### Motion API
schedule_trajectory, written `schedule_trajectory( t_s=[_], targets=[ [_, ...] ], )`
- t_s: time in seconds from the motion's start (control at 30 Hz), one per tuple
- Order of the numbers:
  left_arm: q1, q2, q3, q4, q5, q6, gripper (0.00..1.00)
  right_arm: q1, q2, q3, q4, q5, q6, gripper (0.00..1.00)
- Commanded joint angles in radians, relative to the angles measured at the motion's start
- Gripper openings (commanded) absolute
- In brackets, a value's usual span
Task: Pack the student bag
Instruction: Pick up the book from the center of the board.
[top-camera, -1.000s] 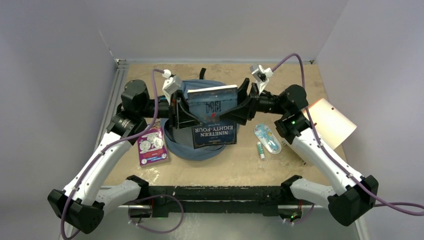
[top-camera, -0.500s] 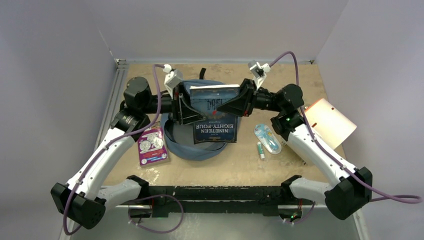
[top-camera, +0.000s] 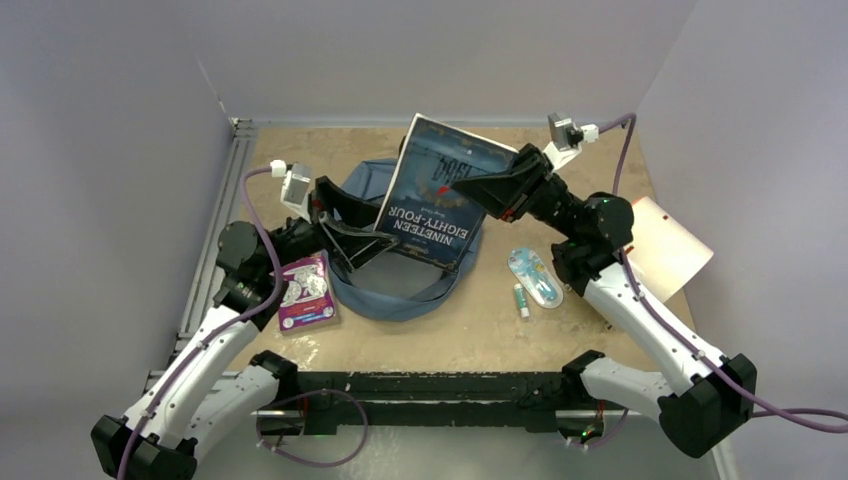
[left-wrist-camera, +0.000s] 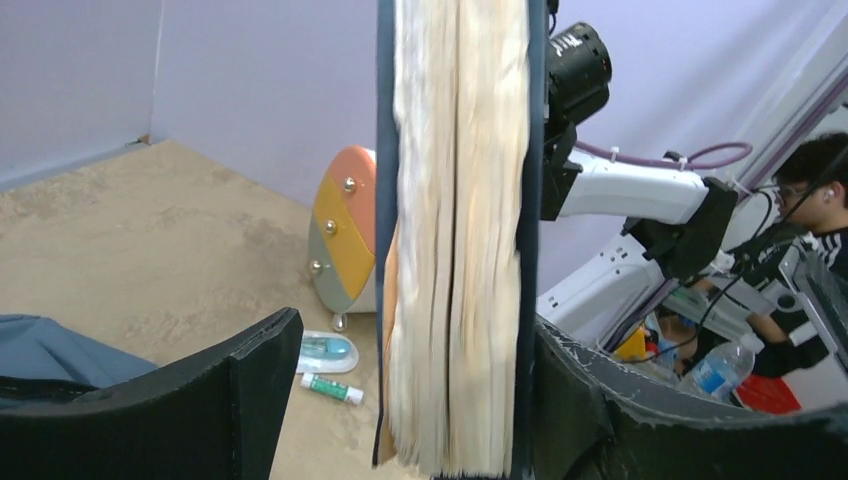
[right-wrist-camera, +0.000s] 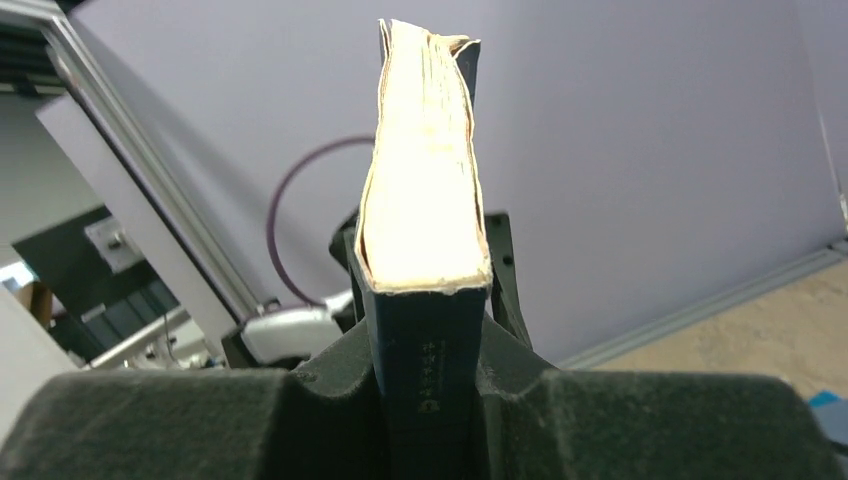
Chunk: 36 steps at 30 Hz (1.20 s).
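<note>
At the table's centre lies the student bag (top-camera: 405, 290), slate-blue and slumped. Over its 12 o'clock half a dark-blue book (top-camera: 437, 195) is held up, tilted. The right gripper (top-camera: 470, 190) clamps it from 3 o'clock, its fingers (right-wrist-camera: 180, 430) tight on both covers. The left gripper (top-camera: 372, 236), at 9 o'clock, stands wide, straddling the page edge, one finger clearly apart from it. At the bag's 9 o'clock lies a purple card packet (top-camera: 303, 290). At 3 o'clock are a pale-blue blister pack (top-camera: 530, 275) and a small tube (top-camera: 520, 298), with a small chest of drawers beyond.
</note>
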Motion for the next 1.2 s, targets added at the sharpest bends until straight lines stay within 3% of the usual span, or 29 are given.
schedule_trajectory(
  t_s=[0.0, 0.23, 0.5, 0.67, 1.0, 1.07, 1.17],
  targets=[
    [0.001, -0.035, -0.035, 0.161, -0.104, -0.093, 0.74, 0.002, -0.021, 0.054, 0.274, 0.181, 0.154, 0.00],
    [0.001, 0.015, -0.041, 0.287, -0.138, -0.182, 0.76, 0.003, 0.059, 0.032, 0.543, 0.203, 0.365, 0.00],
    [-0.010, 0.138, -0.044, 0.525, -0.196, -0.298, 0.78, 0.009, 0.057, 0.015, 0.573, 0.324, 0.381, 0.00],
    [-0.088, 0.217, 0.001, 0.553, -0.244, -0.260, 0.78, 0.041, 0.060, -0.009, 0.612, 0.421, 0.369, 0.00],
    [-0.188, 0.302, 0.070, 0.581, -0.288, -0.222, 0.48, 0.083, 0.064, -0.029, 0.670, 0.517, 0.233, 0.00],
    [-0.190, 0.309, 0.076, 0.586, -0.277, -0.228, 0.39, 0.086, 0.069, -0.031, 0.670, 0.516, 0.230, 0.00],
    [-0.191, 0.308, 0.077, 0.588, -0.274, -0.237, 0.18, 0.084, 0.070, -0.045, 0.669, 0.511, 0.215, 0.00]
  ],
)
